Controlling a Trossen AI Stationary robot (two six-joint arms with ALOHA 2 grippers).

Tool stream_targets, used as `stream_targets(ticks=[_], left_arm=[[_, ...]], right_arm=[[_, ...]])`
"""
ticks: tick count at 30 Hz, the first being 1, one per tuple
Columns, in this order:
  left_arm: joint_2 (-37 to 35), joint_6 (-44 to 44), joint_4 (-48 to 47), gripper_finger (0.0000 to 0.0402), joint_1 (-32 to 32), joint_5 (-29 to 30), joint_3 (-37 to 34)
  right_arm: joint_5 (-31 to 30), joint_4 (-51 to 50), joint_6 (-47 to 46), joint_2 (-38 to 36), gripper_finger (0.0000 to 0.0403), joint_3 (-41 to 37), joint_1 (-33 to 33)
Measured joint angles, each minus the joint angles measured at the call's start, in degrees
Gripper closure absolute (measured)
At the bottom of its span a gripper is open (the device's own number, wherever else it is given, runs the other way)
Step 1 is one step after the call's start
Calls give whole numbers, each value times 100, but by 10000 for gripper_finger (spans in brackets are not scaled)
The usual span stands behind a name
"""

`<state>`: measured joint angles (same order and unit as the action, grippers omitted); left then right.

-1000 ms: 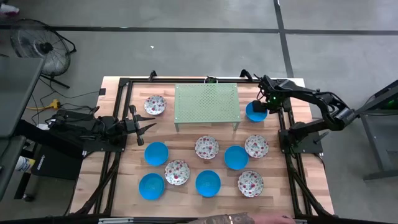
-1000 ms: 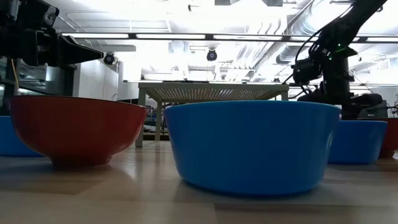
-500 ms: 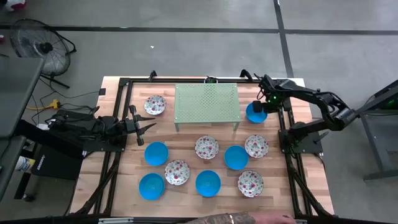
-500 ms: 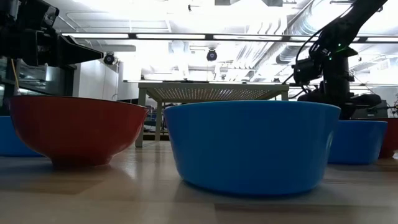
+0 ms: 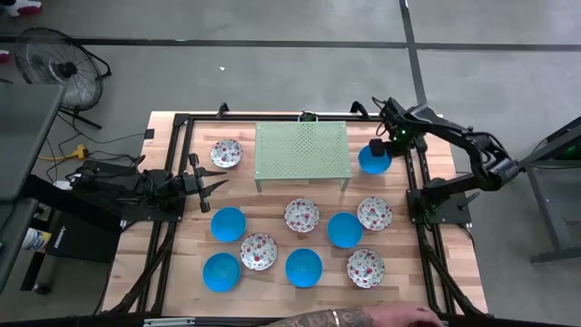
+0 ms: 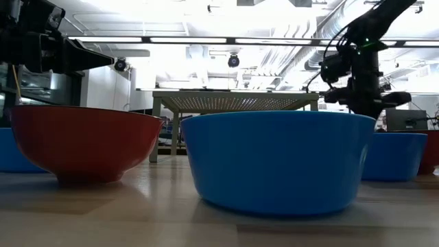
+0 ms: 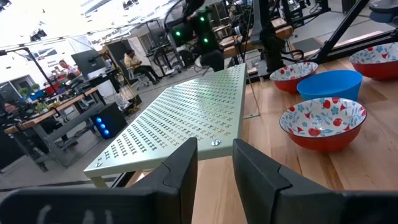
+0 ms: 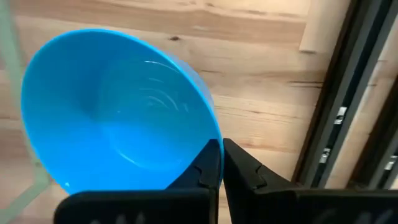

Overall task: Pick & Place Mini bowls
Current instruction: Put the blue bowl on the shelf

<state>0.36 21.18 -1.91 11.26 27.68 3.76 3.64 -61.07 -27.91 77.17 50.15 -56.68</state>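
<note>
Several mini bowls stand upright on the wooden table [image 5: 172,263], some bright blue [image 5: 228,223], some white with a red floral pattern [image 5: 301,215]. Another floral bowl [image 5: 226,153] sits left of the green perforated stand [image 5: 302,152]. My right gripper [image 5: 385,148] points down, shut on a blue bowl [image 5: 371,160] just right of the stand. At the table's left side, my left gripper [image 5: 218,184] is open and level, its fingers [image 7: 180,168] aimed at the stand with nothing between them. My right gripper pinches the blue bowl's rim [image 8: 211,138] between its two fingers, one inside the bowl and one outside. The fingers come from above, pointing down. The bowl [image 8: 118,112] hangs tilted from the held rim; I cannot tell whether its low side is clear of the table.
Black frame rails [image 5: 419,195] run along the table's right and left sides, close to the held bowl. A person's forearm [image 5: 363,318] reaches in at the table's near edge. A fan [image 5: 54,64] stands on the floor beyond the far left corner.
My right gripper has risen beside the stand, taking the blue bowl with it by the rim; the bowl has shifted a little toward the table's far edge. The person's forearm has moved farther right along the near edge.
</note>
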Motion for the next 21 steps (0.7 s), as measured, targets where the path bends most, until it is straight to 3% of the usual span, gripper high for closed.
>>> stream_targets(ticks=[13, 21], left_arm=[[0, 1, 0, 305, 1, 0, -1], [0, 0, 0, 305, 1, 0, 0]], right_arm=[[3, -1563, 467, -2, 402, 2093, 2], [460, -1853, 394, 53, 403, 3076, 162]])
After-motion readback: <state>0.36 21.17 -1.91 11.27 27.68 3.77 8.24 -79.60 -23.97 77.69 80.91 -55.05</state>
